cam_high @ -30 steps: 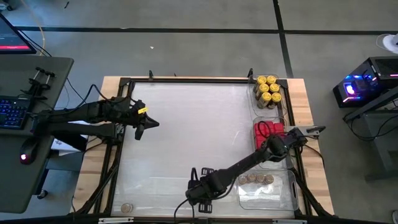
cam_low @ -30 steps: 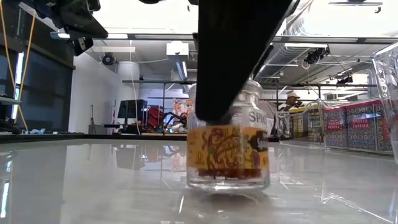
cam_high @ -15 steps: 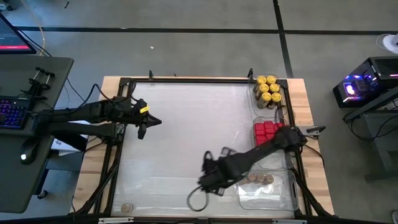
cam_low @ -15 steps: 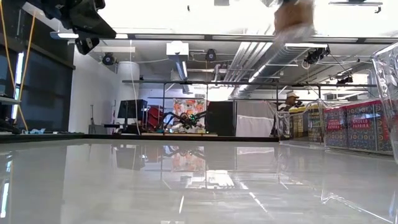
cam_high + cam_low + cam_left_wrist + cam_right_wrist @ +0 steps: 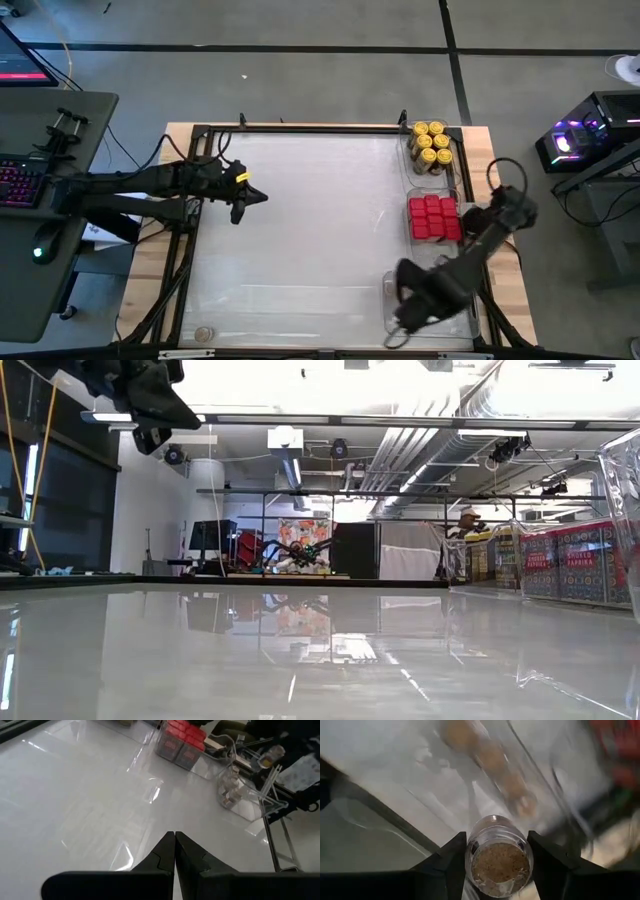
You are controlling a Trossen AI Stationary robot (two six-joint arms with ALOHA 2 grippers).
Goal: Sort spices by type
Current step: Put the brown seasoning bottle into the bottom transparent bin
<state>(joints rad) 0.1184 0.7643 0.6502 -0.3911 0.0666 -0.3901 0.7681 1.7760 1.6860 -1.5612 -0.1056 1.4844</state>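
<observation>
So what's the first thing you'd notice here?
Probably the right gripper clamped on a small jar with a brownish top, over the clear tray at the table's near right. Next, the bright spices along the right edge: red tins in the middle tray and yellow-lidded jars at the far corner. The left gripper hangs shut over the bare left side.

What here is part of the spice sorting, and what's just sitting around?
Part of the job:
- yellow-lid jars
- red tins
- brown-topped jar held in the right pincer
- stray jar at the table's near edge
- clear trays

Just around:
- keyboard
- left pincer, waiting
</observation>
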